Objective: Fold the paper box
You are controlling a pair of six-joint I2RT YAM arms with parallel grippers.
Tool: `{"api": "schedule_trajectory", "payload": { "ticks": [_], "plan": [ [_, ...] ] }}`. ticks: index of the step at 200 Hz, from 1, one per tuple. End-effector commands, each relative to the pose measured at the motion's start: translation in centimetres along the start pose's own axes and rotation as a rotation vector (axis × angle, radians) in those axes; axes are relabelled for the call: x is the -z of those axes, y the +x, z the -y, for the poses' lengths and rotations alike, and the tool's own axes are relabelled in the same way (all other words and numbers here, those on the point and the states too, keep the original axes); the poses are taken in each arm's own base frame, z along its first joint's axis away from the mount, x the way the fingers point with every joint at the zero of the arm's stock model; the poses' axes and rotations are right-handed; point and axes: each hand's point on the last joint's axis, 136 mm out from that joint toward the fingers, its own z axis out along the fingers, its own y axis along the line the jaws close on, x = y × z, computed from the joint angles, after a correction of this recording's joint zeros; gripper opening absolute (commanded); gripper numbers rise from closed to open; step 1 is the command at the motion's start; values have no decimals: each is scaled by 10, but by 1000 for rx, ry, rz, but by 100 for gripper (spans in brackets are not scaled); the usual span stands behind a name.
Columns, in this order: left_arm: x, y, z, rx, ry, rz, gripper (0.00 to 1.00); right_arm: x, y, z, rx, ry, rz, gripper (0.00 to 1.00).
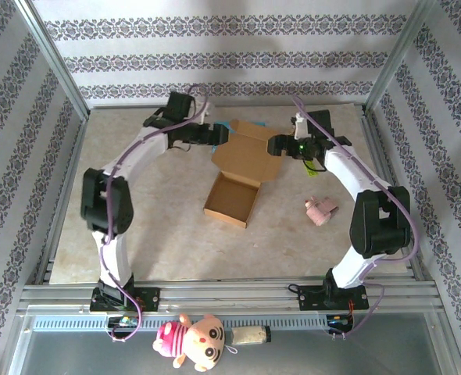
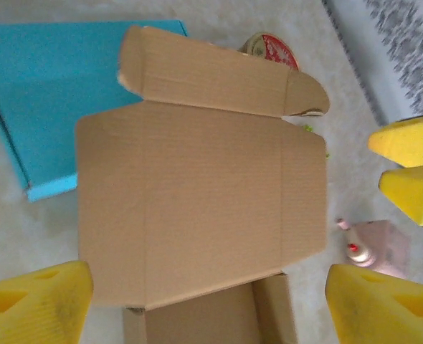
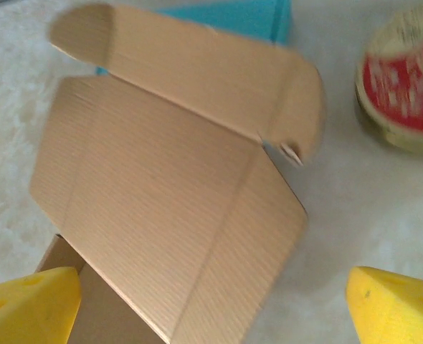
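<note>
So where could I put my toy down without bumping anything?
Bare table lies between the box tray and the arm bases. It's crowded by the lid, between the left gripper and right gripper.

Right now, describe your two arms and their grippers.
Both the left arm and right arm have white links with black joints, and a lilac cable runs along each. The left gripper and right gripper carry chunky yellow wedge-shaped fingers. A small green light glows near the right wrist.
</note>
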Motion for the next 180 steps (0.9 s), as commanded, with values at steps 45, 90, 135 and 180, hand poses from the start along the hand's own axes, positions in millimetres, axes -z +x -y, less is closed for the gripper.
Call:
{"api": "schedule_trajectory", "payload": {
  "ticks": [45, 90, 135, 180],
  "plan": [
    [-48, 8, -41, -97, -111, -260, 90, -40, 9, 12, -255, -141, -47, 64],
    [-69, 20, -47, 31, -23, -316, 81, -46, 9, 10, -229, -162, -49, 29],
    [-76, 19, -47, 82, 5, -301, 44, -43, 9, 2, -190, -179, -46, 14],
    [-63, 13, -41, 33, -9, -282, 3, -35, -3, -17, -98, -198, -25, 10]
  ]
}}
